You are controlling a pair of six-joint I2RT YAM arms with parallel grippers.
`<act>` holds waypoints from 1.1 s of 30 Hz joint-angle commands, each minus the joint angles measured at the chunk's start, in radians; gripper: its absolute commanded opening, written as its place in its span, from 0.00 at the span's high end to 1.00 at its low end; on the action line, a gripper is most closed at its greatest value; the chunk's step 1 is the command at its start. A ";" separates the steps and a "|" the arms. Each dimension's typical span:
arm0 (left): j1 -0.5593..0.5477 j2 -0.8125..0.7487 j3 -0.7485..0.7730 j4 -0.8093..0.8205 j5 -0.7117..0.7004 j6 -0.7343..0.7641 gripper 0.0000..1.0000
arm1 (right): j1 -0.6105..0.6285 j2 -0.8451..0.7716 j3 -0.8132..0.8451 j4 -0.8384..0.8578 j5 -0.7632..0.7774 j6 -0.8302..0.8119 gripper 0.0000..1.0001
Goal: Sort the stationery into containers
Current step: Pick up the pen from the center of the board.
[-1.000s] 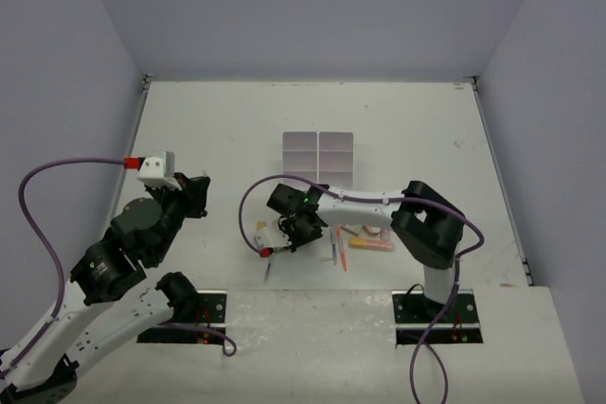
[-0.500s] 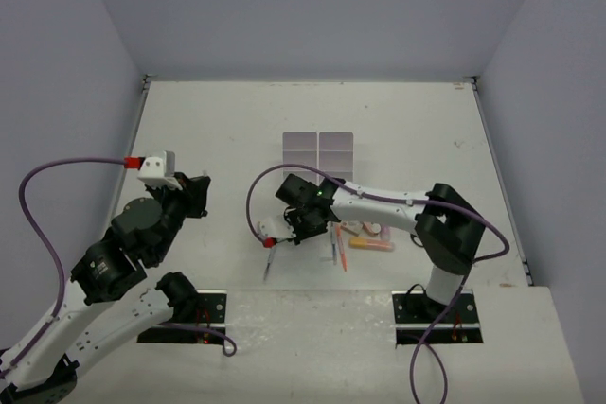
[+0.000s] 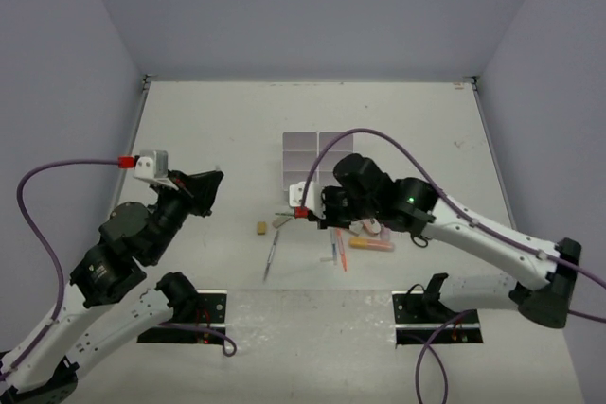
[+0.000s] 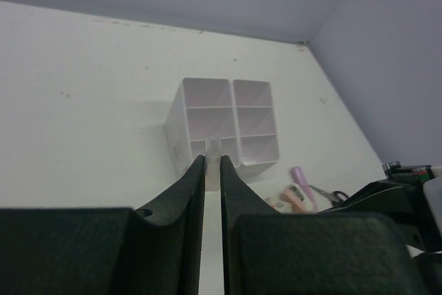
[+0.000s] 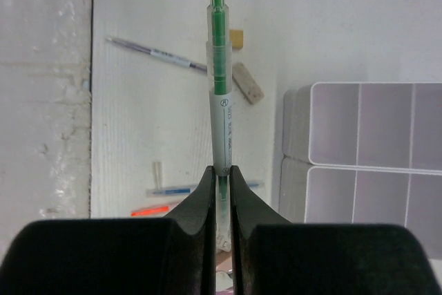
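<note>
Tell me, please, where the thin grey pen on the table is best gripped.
Probably mid-barrel on the grey pen, coming straight down and closing across it: it lies flat with open space on both sides, while its far end nears the tan eraser.

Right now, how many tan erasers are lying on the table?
2. A small square eraser lies in front of the organizer's left corner, toward the arms; a longer eraser lies just right of it. The right arm may hide others.
</note>
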 commanded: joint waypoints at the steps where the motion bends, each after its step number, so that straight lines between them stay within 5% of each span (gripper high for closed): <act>1: 0.009 -0.038 -0.048 0.273 0.175 -0.058 1.00 | -0.002 -0.187 -0.073 0.114 -0.057 0.342 1.00; 5: 0.009 -0.038 -0.129 0.516 0.315 -0.105 1.00 | -0.001 -0.300 -0.122 0.201 -0.088 0.640 1.00; 10: 0.009 0.007 -0.221 0.789 0.420 -0.122 1.00 | 0.000 -0.527 -0.350 0.581 -0.163 1.080 1.00; 15: 0.008 0.048 -0.273 1.002 0.516 -0.099 1.00 | 0.000 -0.531 -0.376 0.680 -0.247 1.287 1.00; 23: 0.009 0.135 -0.307 1.122 0.570 -0.194 1.00 | 0.001 -0.511 -0.448 0.880 -0.301 1.371 1.00; 33: 0.008 0.159 -0.241 1.017 0.552 -0.277 1.00 | 0.018 -0.443 -0.438 0.865 -0.211 1.332 1.00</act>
